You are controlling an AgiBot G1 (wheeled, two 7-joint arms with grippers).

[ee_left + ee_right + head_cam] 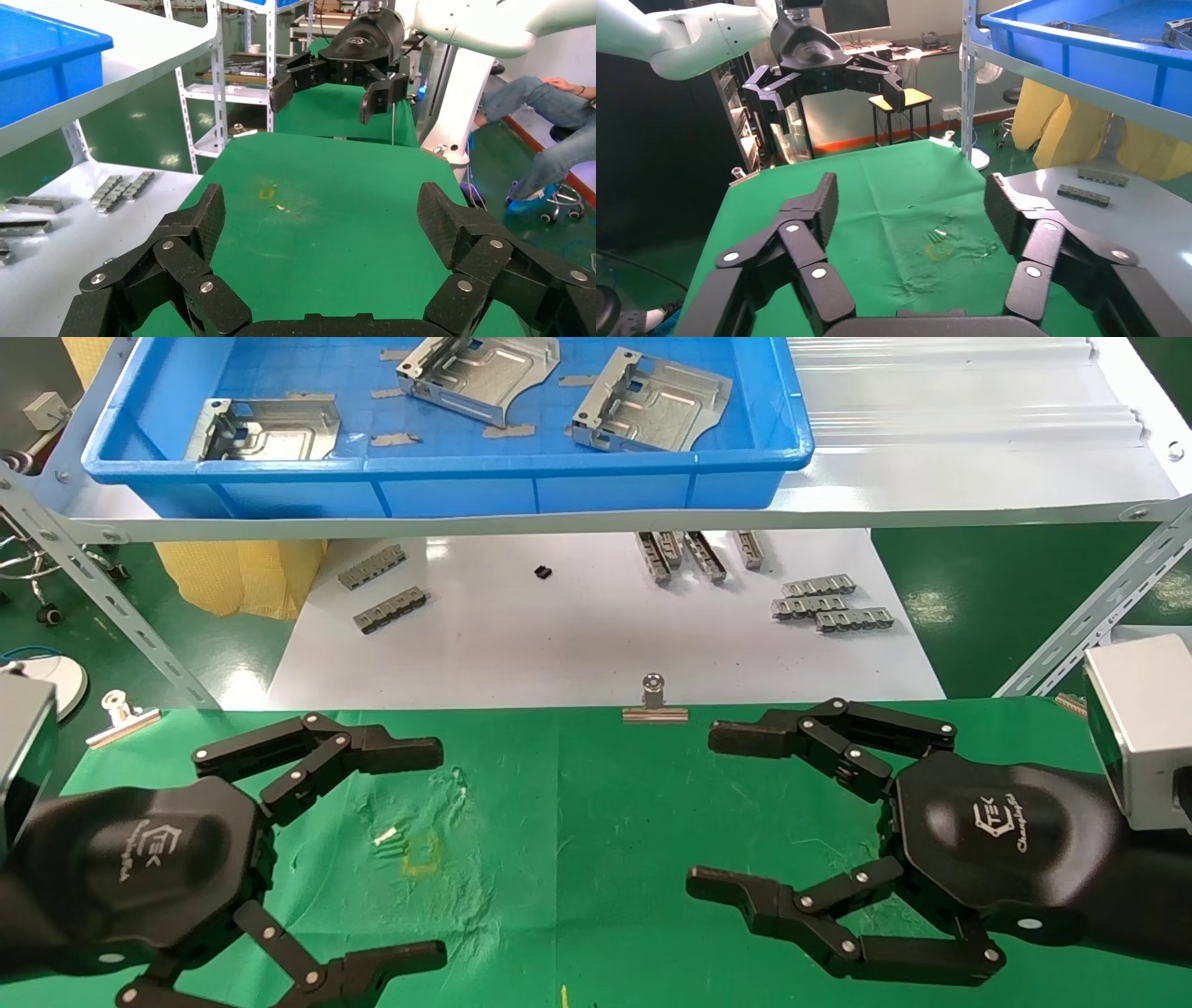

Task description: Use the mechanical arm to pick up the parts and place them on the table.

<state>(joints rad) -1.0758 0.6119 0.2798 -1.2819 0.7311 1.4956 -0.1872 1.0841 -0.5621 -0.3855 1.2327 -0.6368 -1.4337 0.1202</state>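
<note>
The left mechanical arm [410,850], a black robot hand with a hexagonal palm and jointed, silver-riveted fingers, hovers over the near left part of the table [596,859], a broad flat surface covered in wrinkled bright green cloth. Its fingers are spread wide apart with nothing between them; the left wrist view shows bare green cloth in the gap [320,232]. The right mechanical arm [717,817], a matching black hand, hangs over the near right part of the cloth, facing the left one, its fingers likewise splayed and empty, as the right wrist view confirms [909,210].

Between the two hands, closer to the left one, the cloth carries a faint yellow mark [419,851] and a patch of creases. A silver binder clip [655,702] pins the far edge of the cloth beyond the gap between the hands, and another silver clip [121,714] sits at the edge just beyond the left hand.

The parts, three silver-grey stamped sheet-metal plates with ridges and cutouts, lie well beyond both hands in a blue plastic tray [447,491] on a raised white shelf: one [265,430] ahead of the left hand, one [480,374] near the middle, one [647,402] ahead toward the right hand. None touches a hand.

Below the shelf, past the cloth's far edge, a white sheet surface [577,635] holds small grey ridged strips [829,605] in loose groups.
</note>
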